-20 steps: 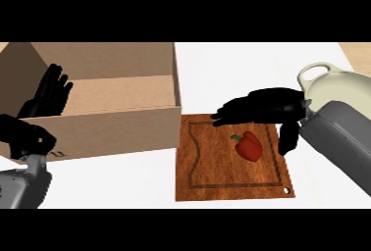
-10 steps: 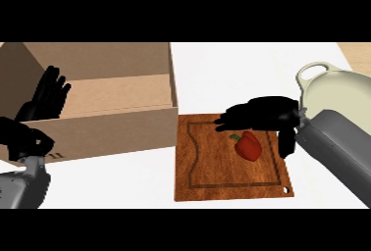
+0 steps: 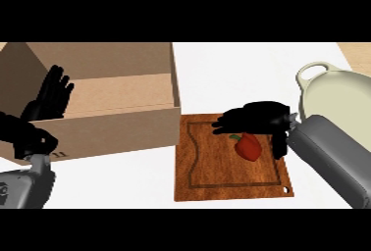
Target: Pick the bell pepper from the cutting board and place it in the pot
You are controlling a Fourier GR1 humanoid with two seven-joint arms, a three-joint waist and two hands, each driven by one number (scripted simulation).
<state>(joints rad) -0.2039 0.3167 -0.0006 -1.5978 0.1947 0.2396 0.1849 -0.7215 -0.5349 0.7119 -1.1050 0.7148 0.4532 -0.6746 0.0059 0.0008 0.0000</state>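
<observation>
A red bell pepper [image 3: 250, 146] with a green stem lies on the upper right part of a wooden cutting board [image 3: 217, 171]. My right hand [image 3: 253, 119] hovers just above and behind the pepper, fingers curved downward over its stem end, thumb hanging at the pepper's right side. The fingers do not close round it. A cream pot [image 3: 340, 93] with a loop handle stands at the right edge, behind my right forearm. At the left, my left hand [image 3: 49, 98] rests open with fingers up, inside the cardboard box.
A large open cardboard box [image 3: 109, 98] fills the upper left and touches the cutting board's left corner. White counter [image 3: 109, 181] lies in front of the box and behind the board.
My right hand has moved down and toward me, lowering over the pepper's upper end. The left hand, pepper, board and pot have stayed in place.
</observation>
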